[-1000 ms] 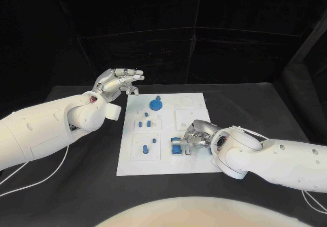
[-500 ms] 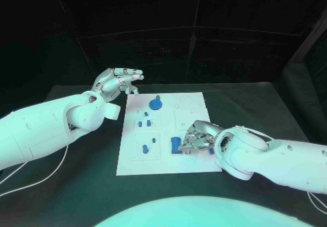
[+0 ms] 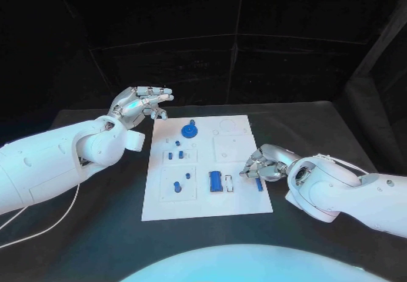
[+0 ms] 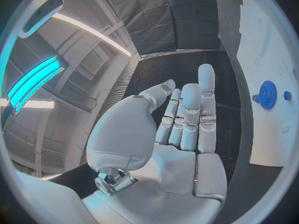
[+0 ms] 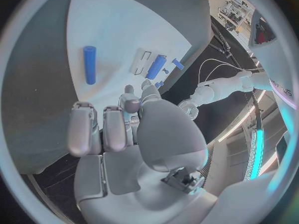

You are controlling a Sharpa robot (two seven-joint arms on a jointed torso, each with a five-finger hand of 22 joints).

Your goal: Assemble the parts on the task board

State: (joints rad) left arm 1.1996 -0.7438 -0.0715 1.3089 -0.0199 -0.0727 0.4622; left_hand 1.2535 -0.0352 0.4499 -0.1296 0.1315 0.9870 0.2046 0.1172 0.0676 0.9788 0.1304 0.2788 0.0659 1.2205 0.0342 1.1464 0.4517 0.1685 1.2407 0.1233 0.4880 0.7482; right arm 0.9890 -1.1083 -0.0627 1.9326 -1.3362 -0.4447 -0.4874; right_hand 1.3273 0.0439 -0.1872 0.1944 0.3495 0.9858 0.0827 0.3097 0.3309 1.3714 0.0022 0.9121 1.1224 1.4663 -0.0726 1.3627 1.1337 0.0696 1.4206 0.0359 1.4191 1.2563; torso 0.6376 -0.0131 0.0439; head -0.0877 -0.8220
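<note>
Head view: the silver left hand [image 3: 140, 103] hovers empty with fingers loosely spread, beyond the flat white task board [image 3: 203, 202]. A toothed blue gear [image 3: 190, 129] lies just beside it. The right hand [image 3: 264, 166] is curled, holding nothing; a smooth blue cylinder [image 3: 259, 184] lies beside it.
</note>
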